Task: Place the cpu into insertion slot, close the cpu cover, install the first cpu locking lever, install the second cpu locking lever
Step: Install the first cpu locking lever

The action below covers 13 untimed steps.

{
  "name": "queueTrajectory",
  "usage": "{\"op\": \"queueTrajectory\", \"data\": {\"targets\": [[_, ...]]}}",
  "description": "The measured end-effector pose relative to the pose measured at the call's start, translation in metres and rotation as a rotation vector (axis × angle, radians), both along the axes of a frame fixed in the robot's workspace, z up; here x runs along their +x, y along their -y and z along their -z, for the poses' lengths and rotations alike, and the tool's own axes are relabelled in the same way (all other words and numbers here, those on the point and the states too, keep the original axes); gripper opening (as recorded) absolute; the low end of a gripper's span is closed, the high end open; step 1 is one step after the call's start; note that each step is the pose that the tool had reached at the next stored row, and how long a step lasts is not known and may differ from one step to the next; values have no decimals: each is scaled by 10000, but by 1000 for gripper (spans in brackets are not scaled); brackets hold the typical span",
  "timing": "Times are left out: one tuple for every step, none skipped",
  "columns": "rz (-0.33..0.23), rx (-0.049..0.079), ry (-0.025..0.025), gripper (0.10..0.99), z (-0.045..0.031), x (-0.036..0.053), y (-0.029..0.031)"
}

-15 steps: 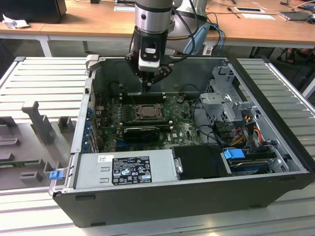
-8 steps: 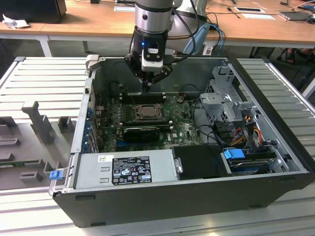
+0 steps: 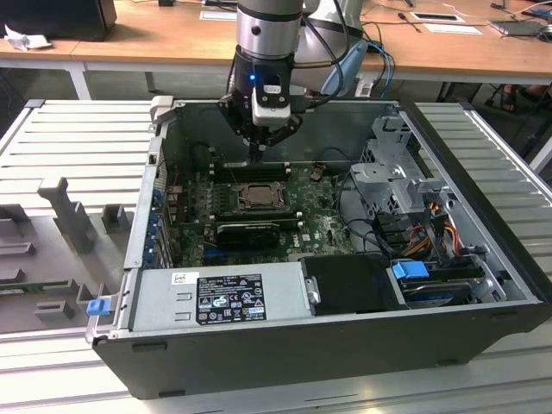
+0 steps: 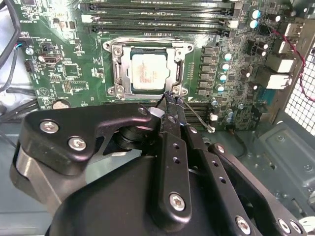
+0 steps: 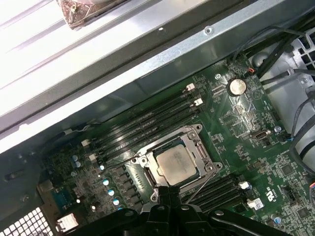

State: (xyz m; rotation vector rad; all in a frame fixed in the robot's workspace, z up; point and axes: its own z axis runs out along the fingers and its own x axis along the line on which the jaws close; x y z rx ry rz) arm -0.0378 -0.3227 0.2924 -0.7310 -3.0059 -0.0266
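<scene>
Cpu sits in the insertion slot with the cpu cover flat over it. The fingers, pressed together, are poised at the cover's edge, just beside a thin locking lever.

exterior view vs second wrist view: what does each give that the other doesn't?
Exterior view adds the whole open computer case, its power supply, the blue-tabbed drive bay and the wooden desk behind. Second wrist view adds the thin wire lever sticking out beside the metal cover, right at the gripper tip. Both share the gripper, the chip seated in the cover's window, and the memory slots.
</scene>
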Motion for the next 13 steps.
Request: {"op": "queueTrajectory", "data": {"targets": [[-52,0,0,106,0,0,0],[-115,0,0,106,0,0,0],[-204,0,0,106,0,0,0],[-273,0,0,106,0,0,0],[-362,0,0,106,0,0,0],[-412,0,-1,106,0,0,0],[-478,0,-1,106,0,0,0],[-518,0,0,106,0,0,0],[-589,0,-1,106,0,0,0],[-669,0,0,106,0,0,0],[-709,0,0,106,0,0,0],[-756,1,-1,106,0,0,0],[-815,0,-1,106,0,0,0]]}}
